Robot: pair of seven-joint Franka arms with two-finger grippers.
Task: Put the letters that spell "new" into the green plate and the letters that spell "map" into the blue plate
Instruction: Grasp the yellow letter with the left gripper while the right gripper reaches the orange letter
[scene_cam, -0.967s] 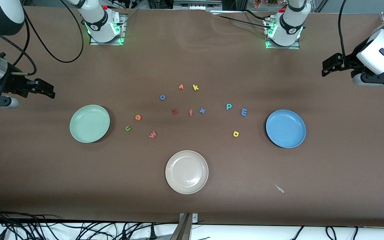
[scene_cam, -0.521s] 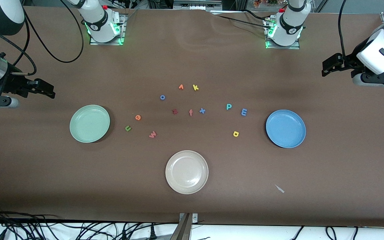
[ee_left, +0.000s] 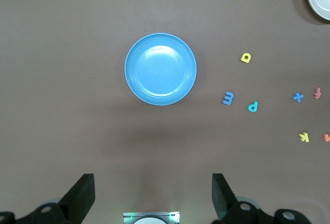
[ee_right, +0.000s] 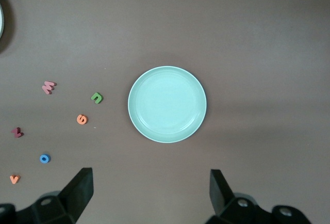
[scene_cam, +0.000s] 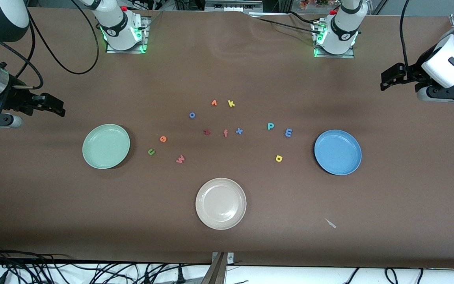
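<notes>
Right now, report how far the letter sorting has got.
Nothing is done: the green plate and blue plate hold no letters. Nothing is in hand; the left gripper and right gripper hang open above the table's ends. All six remain on the table: green n, orange e, salmon-red w, blue m, teal p, yellow a.

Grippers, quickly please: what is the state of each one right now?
Left gripper: open, holding nothing, up over the bare table by the round blue plate.
Right gripper: open, holding nothing, up by the round pale green plate.
</notes>
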